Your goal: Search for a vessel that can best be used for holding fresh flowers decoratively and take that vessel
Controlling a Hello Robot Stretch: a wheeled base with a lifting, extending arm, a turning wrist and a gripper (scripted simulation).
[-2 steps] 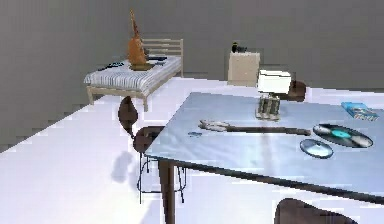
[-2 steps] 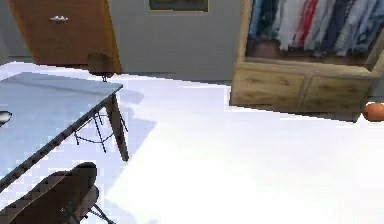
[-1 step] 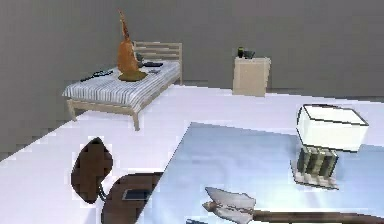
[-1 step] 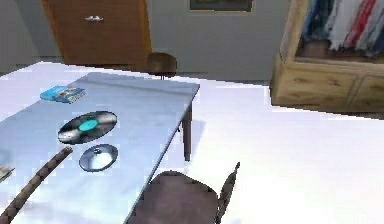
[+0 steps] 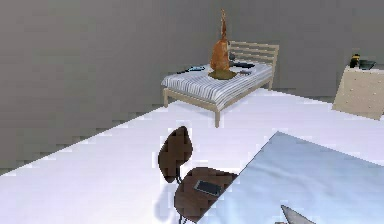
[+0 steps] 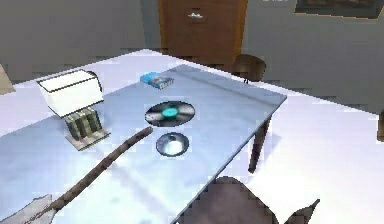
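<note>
**A:** Where is our vessel?

**B:** Reading the forward view from the left, we have a chair (image 5: 178, 158) close to us. Well beyond it is the bed (image 5: 225, 92) by the wall. A tall orange-brown vase (image 5: 220, 48) with a narrow neck stands upright on the mattress, toward the headboard end. That looks like our best candidate for flowers. Right of it are the table (image 5: 320, 172) and, far off, a pale cabinet (image 5: 360, 95).

**A:** And the gripper?

**B:** We cannot tell its state, so we assume nothing.

**A:** What could go wrong from here?

**B:** First, the drive. The chair and the table's corner lie between us and the bed, and we could clip either if we cut straight across. Second, the vase itself. It is tall and slim on a soft mattress, so we judge that a nudge from the side would topple it. Small flat things lie near its foot and could get in the way of a grasp.

**A:** Is there anything on the arm side?

**B:** On the tabletop, from the left, are a white box (image 6: 70, 92), a long brown rod (image 6: 100, 170), a dark disc (image 6: 168, 112) and a small bowl (image 6: 172, 145). The bowl is too shallow for flowers. If we turn carelessly here, we could sweep these off.
</note>
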